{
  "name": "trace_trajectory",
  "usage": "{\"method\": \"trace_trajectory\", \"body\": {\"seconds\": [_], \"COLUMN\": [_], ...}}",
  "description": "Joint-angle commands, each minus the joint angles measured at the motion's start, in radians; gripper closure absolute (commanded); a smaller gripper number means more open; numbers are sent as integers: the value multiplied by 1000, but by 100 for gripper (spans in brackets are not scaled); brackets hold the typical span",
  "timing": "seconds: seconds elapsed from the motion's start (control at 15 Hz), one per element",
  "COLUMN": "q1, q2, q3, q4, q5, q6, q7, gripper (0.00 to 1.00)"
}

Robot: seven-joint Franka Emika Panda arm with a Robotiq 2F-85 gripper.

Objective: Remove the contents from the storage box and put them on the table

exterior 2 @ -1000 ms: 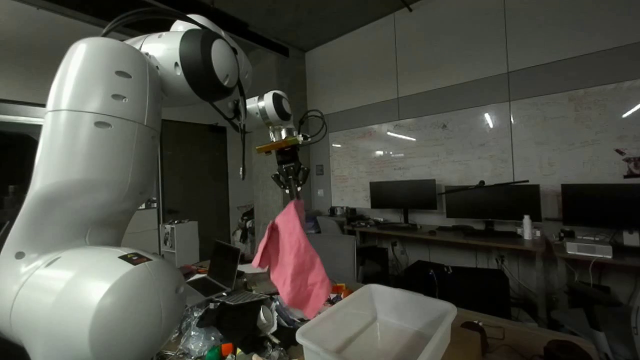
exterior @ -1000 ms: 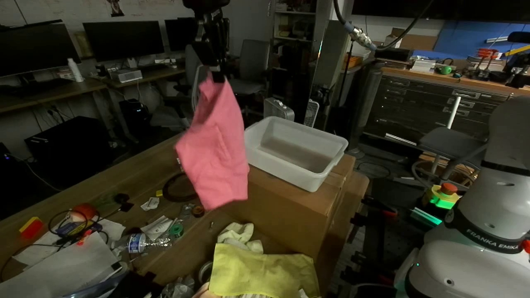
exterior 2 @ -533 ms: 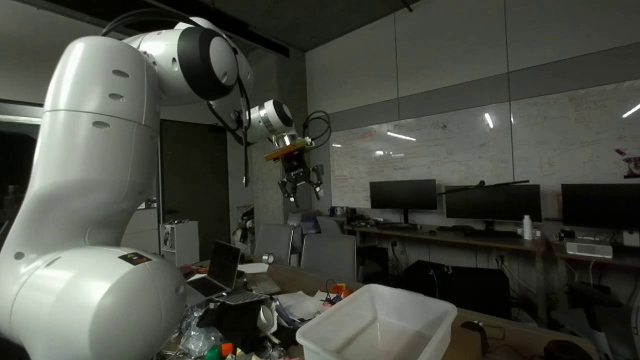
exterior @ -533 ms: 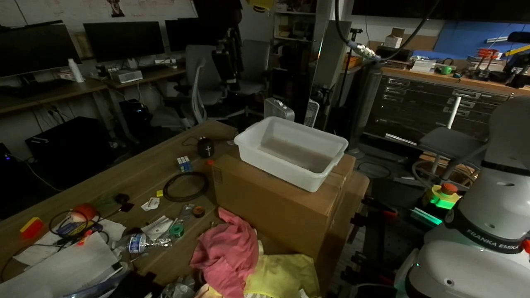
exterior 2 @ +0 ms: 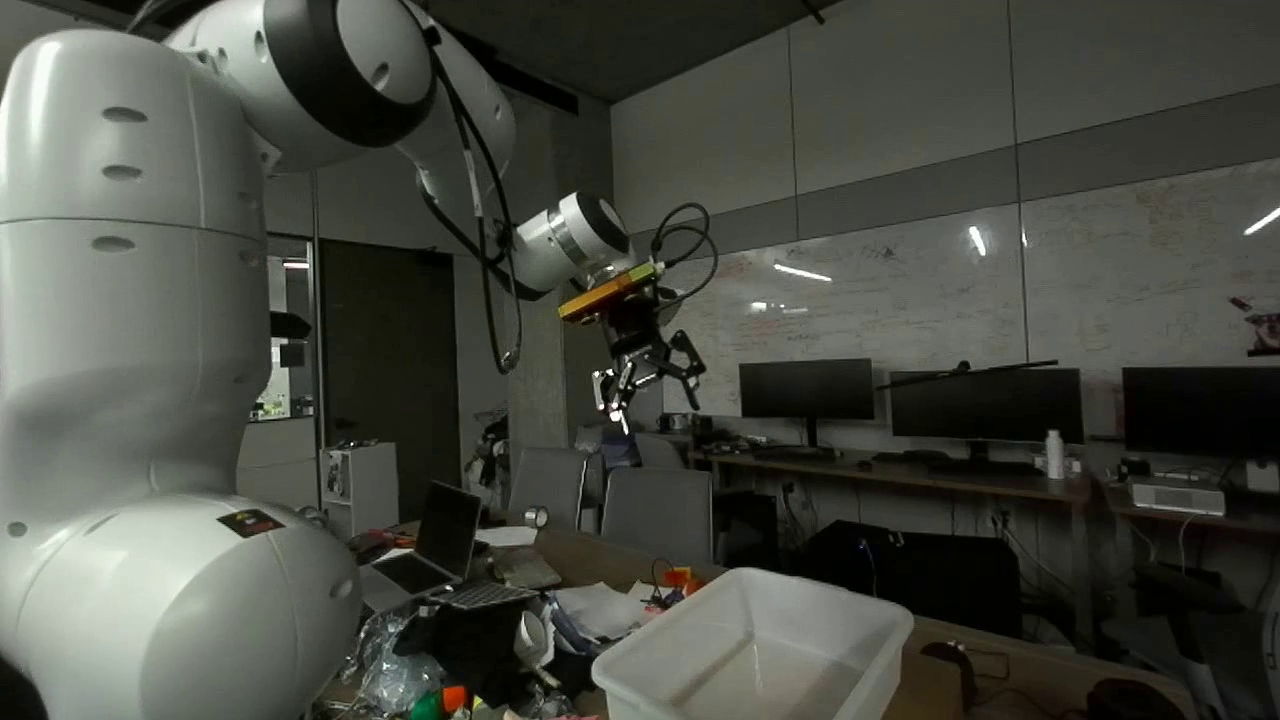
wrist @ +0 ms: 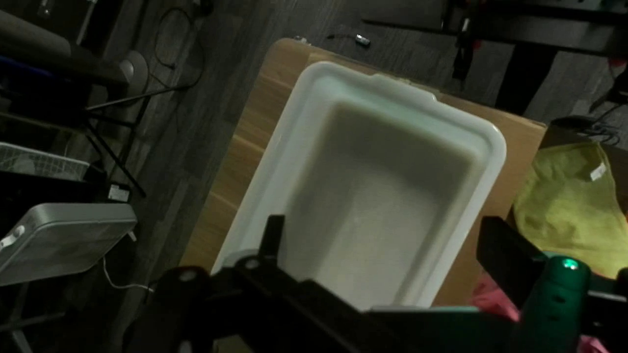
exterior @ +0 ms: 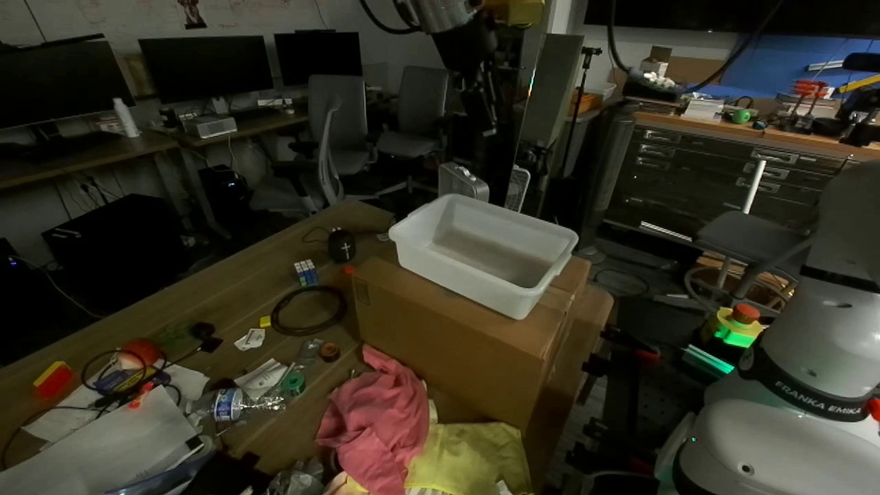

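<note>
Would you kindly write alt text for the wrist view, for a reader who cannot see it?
A white storage box, nothing visible inside, sits on a cardboard box, seen from above past the open gripper. A yellow cloth and part of a pink cloth show at the picture's right.

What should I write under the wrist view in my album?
Seen past the open tool, the white storage box looks empty; a yellow cloth and pink cloth lie beside the cardboard box.
</note>
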Motion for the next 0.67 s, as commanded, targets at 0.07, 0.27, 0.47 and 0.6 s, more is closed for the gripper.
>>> {"method": "trace_trajectory", "body": {"seconds": [0.07, 0.27, 0.47, 0.6], "q1": [-59, -94, -124, -142], "q2": [-191, -273, -323, -355], "q3": [-52, -98, -126, -136], "q4": [-229, -341, -409, -446], "q5": [49, 109, 149, 178], "q6": [80, 226, 344, 411], "q7": [-10, 34, 79, 119], "gripper": [0, 0, 0, 0]}}
